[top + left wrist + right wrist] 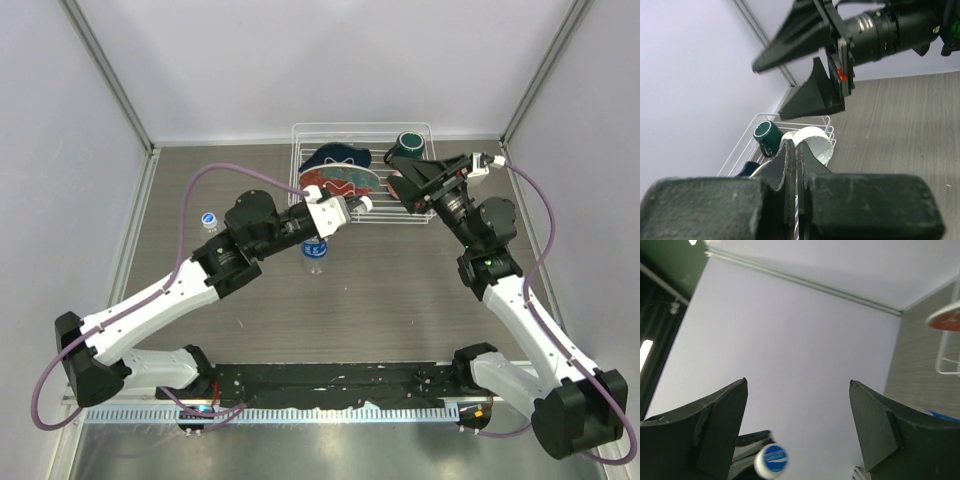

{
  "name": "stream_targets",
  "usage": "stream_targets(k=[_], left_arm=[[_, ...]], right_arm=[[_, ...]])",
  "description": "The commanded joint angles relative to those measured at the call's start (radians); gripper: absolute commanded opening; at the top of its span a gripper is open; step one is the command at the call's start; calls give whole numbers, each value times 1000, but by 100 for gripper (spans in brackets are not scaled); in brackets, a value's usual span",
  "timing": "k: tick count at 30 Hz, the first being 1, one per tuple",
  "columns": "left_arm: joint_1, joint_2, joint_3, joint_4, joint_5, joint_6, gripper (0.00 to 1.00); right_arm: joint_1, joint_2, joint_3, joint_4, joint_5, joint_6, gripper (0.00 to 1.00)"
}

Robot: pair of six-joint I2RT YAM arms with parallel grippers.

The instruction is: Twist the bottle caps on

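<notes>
Left gripper (795,146) pinches bottle cap (771,461) — right gripper (798,381) agape

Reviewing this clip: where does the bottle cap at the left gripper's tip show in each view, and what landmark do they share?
Top external: the cap, centre, at the left gripper tip, by the wire rack front.
Left wrist: cap lower centre, just beyond the shut jaws.
Right wrist: cap at the bottom, left of centre, blue face showing.
Shared landmark: the wire rack.

The table (400,300) was finished in matt grey wood-grain. The rack (360,125) was made of white-coated wire, the bottles (316,255) of clear plastic. The mug (765,133) was glazed glossy, the cap (815,142) moulded in smooth white plastic.
</notes>
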Motion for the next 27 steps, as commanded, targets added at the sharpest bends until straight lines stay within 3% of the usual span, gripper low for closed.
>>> stream_targets(k=[1,5,15,27], left_arm=[[-8,-12,-48,280,-54,65,0],[-9,3,-62,337,-92,87,0],[-9,30,-64,383,-172,78,0],[-17,20,-79,365,-180,21,0]], right_arm=[[22,37,14,409,-124,191,88],[63,69,23,436,-120,184,88],[204,73,101,286,-51,-22,84],[212,69,84,308,-32,-33,73]])
